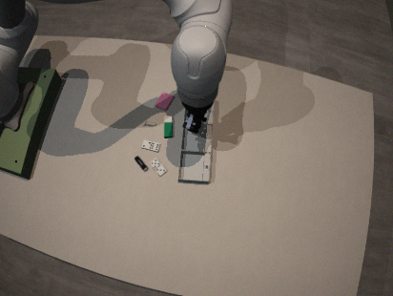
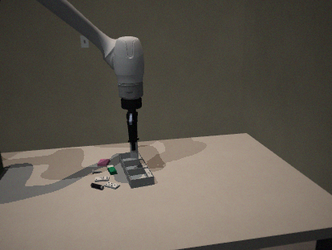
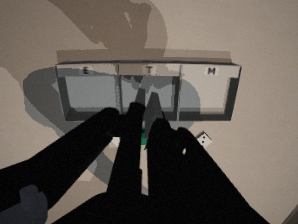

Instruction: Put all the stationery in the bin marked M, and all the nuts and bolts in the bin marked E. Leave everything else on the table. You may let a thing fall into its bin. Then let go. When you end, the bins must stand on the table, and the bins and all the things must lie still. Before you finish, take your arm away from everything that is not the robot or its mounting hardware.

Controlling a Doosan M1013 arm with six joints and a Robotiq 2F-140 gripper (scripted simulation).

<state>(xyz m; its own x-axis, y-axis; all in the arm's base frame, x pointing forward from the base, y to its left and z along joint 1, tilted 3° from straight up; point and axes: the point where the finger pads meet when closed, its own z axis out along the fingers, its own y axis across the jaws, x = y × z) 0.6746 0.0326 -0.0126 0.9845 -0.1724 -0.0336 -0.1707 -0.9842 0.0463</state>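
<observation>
Your tool (image 1: pixel 193 125) (image 2: pixel 133 148) (image 3: pixel 145 100) points straight down at the divided tray (image 1: pixel 196 182) (image 2: pixel 142 182) (image 3: pixel 148 69), nearly closed; you can't tell what it grips.

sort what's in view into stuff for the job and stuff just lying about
For the job:
- bin M, bin E
- small grey piece, probably a bolt
- pink block and green-and-white block, likely erasers

Just lying about:
- dominoes
- black stick, perhaps; can't identify it
</observation>
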